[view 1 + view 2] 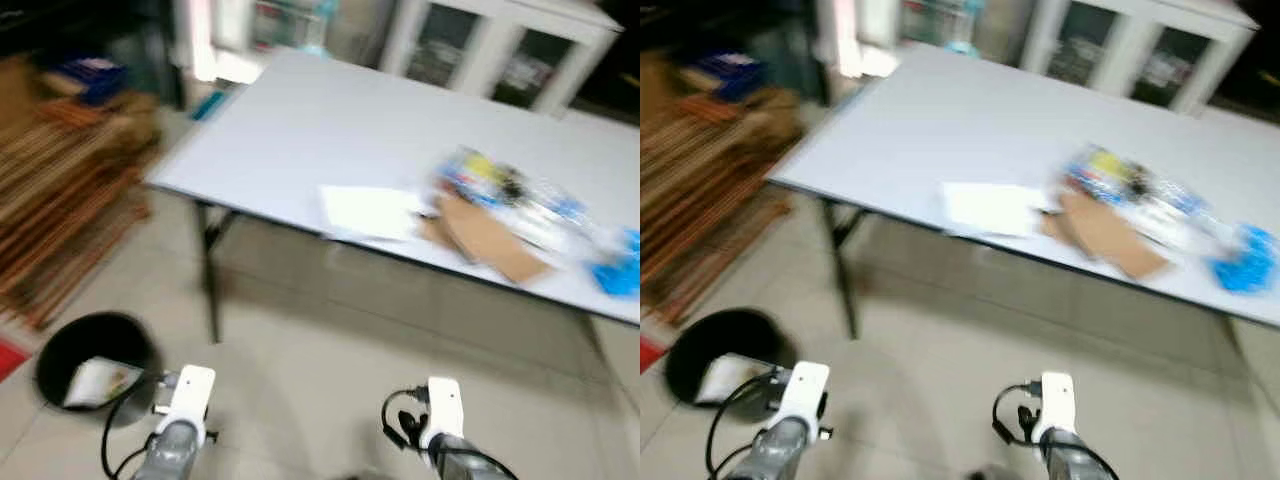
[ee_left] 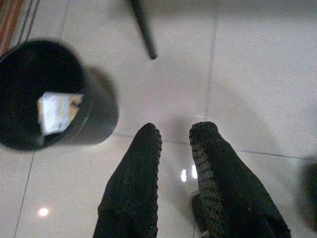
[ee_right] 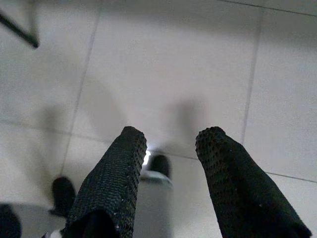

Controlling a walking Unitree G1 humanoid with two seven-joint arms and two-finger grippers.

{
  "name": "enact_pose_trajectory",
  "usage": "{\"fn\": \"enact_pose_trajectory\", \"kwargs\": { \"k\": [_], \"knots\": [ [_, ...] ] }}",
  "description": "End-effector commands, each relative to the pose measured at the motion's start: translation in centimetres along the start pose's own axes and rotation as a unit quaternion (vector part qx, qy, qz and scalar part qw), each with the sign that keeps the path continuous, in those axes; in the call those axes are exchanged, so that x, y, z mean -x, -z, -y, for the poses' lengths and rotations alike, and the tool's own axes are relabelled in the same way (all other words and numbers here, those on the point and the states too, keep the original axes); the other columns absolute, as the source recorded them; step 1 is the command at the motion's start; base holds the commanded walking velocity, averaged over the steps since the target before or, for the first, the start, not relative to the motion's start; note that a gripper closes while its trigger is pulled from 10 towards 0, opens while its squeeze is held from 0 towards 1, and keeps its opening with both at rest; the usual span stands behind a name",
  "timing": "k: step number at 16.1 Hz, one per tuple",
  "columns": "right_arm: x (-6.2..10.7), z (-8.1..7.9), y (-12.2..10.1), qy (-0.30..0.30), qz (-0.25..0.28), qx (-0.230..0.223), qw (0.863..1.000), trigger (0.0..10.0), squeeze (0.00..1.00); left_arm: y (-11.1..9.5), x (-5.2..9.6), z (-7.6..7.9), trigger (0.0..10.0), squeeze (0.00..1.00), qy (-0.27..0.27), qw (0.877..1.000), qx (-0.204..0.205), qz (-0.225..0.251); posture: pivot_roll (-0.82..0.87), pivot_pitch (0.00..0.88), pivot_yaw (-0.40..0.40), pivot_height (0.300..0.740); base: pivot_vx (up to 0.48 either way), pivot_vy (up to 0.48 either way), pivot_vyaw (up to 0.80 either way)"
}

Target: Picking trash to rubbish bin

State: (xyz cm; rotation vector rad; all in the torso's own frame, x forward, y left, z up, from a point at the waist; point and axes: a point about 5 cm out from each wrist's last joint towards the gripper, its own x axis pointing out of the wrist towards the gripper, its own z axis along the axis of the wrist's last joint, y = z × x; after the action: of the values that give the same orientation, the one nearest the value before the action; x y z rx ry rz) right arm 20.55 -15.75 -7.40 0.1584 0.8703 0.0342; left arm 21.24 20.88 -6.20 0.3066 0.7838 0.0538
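A black round rubbish bin (image 1: pixel 95 362) stands on the tiled floor at my lower left, with a crumpled white paper (image 1: pixel 98 383) inside it. On the grey table (image 1: pixel 300 130) lie a white sheet (image 1: pixel 370 211), a brown cardboard piece (image 1: pixel 490 240), a clear plastic bag with colourful bits (image 1: pixel 510 190) and blue wrappers (image 1: pixel 615 270). My left gripper (image 2: pixel 175 131) hangs open over the floor beside the bin (image 2: pixel 44 94), holding nothing. My right gripper (image 3: pixel 171 136) is open above bare tiles.
Stacked wooden slats (image 1: pixel 60 190) lie at the left. White glass-door cabinets (image 1: pixel 500 45) stand behind the table. A black table leg (image 1: pixel 208 270) comes down near the bin. Both eye views are blurred.
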Motion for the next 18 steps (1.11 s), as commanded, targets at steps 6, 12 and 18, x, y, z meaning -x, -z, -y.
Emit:
{"fn": "enact_pose_trajectory", "kwargs": {
  "k": [6,12,18],
  "knots": [
    [0.2,1.2,0.1,0.02,-0.001,0.001,1.0,10.0,0.0,-0.2,0.1,1.4,10.0,0.0,0.016,1.0,0.001,0.003,-0.05,0.078,-0.112,0.74,0.0,-0.48,-0.26],
    [0.2,1.3,-0.1,0.019,0.003,0.003,1.0,10.0,0.0,-0.3,0.0,1.5,10.0,0.0,0.015,1.0,0.0,0.004,-0.05,0.077,-0.113,0.74,0.0,-0.469,0.0],
    [0.0,1.0,-1.5,0.008,0.028,0.015,0.999,10.0,0.0,-1.0,-0.1,1.3,10.0,0.0,0.01,1.0,-0.014,0.012,-0.05,0.067,-0.111,0.74,0.0,-0.336,0.0]
  ]
}}
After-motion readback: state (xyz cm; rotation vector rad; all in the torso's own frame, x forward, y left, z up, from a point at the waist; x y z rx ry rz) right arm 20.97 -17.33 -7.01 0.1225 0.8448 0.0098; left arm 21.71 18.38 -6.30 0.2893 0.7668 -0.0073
